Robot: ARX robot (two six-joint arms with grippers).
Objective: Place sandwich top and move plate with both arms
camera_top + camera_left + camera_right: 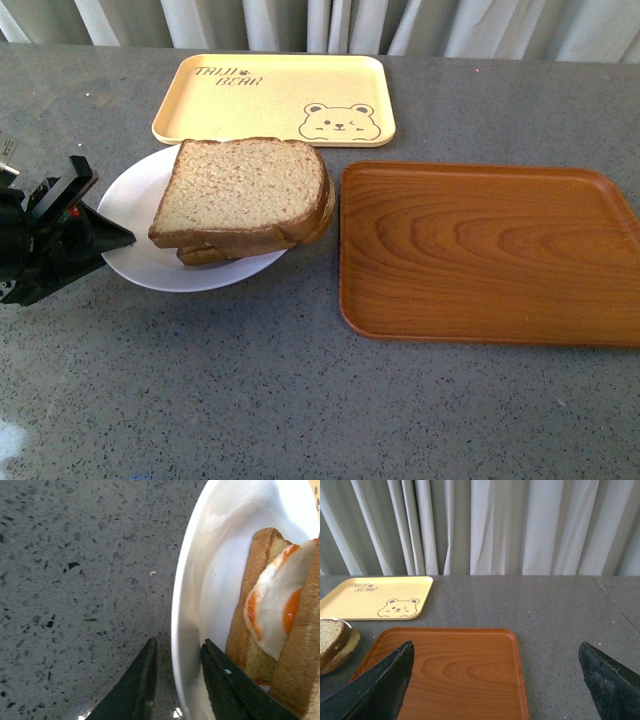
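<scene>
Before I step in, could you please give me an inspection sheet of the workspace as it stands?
Surface: grey speckled counter.
Job's things: the sandwich top lies over the fried egg and lower slice, all on the white plate.
Clutter: yellow bear tray behind the plate, bare; wooden tray to the plate's right, bare.
Grippers: left gripper open, its fingers straddling the plate's rim; right gripper wide open, holding nothing, facing the wooden tray.
Cables: nothing seen.
Surroundings: pale curtains behind the counter.
</scene>
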